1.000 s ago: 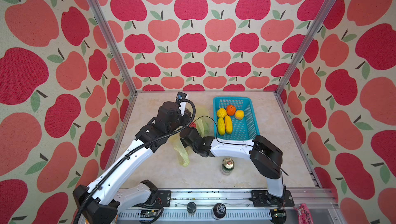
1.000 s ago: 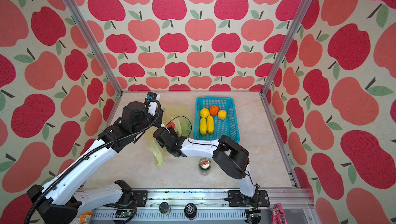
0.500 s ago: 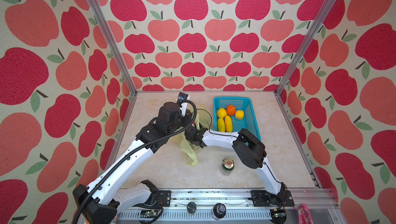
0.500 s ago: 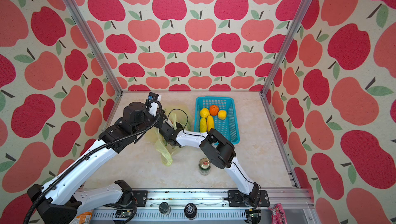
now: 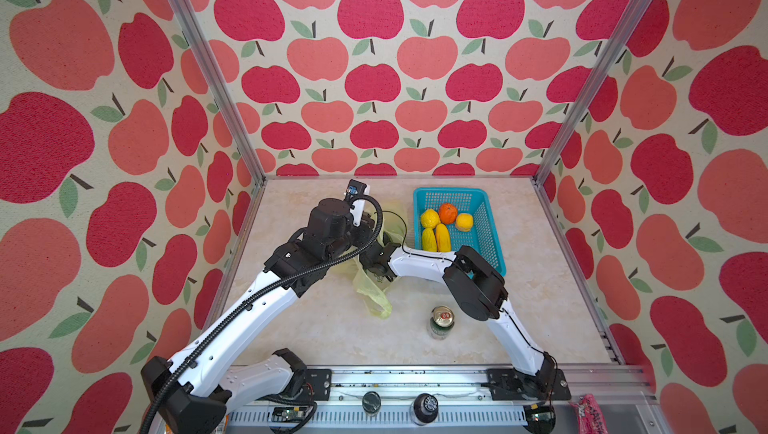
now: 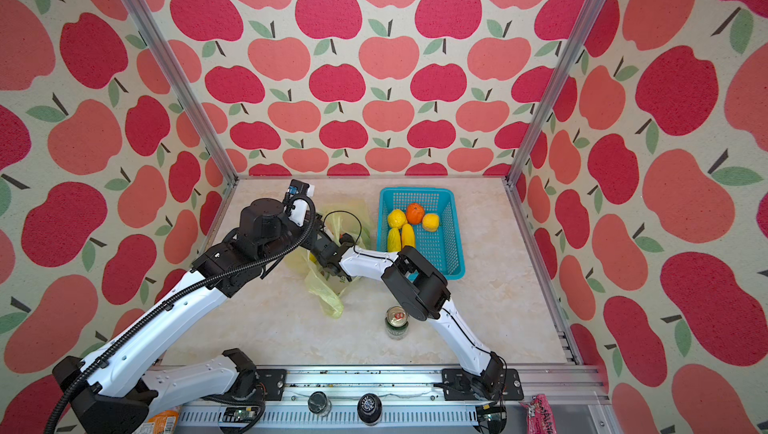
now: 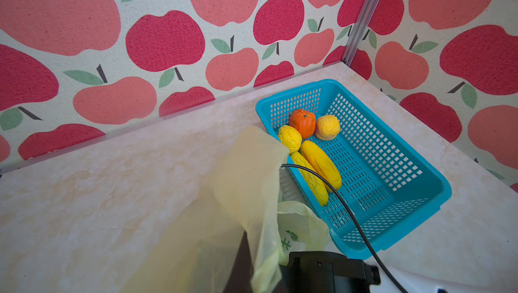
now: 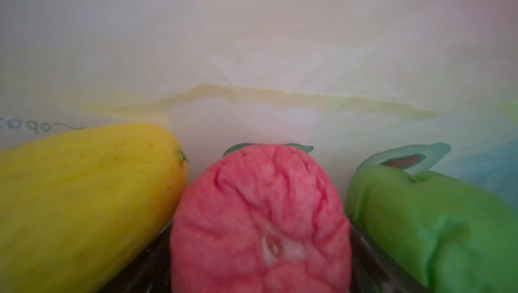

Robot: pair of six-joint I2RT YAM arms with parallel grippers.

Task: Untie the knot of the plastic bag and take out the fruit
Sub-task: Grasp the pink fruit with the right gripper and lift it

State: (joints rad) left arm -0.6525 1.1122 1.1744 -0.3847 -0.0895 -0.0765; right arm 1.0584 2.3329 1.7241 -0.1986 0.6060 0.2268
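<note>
In the middle of the table, between the two arms, the plastic bag [image 5: 370, 286] hangs from the left gripper [image 7: 241, 258], which is pinched shut on the thin plastic. A second ago the right gripper [image 6: 322, 257] was nearer the front. It has moved back and in, and now pokes into the bag. The bag's loose end has slid a bit toward the green can [image 5: 440, 322]. The left arm has stayed put. The same five pieces lie in the turquoise basket [image 5: 486, 211].

In both top views the bag and the left arm hide the right gripper's tips. In the left wrist view the bag drapes over the left gripper, so only one dark finger shows. The right wrist view is blurry. A pink-red fruit [image 8: 260, 221] sits between the two dark jaws, which stand apart. I cannot tell if they squeeze it. A long yellow fruit [image 8: 84, 199] and a green fruit [image 8: 431, 227] lie just beside it, inside the bag.

The bag runs long from back to front, with its loose end pointing at the front edge. The long yellow fruit's stem end points toward the pink-red fruit.
</note>
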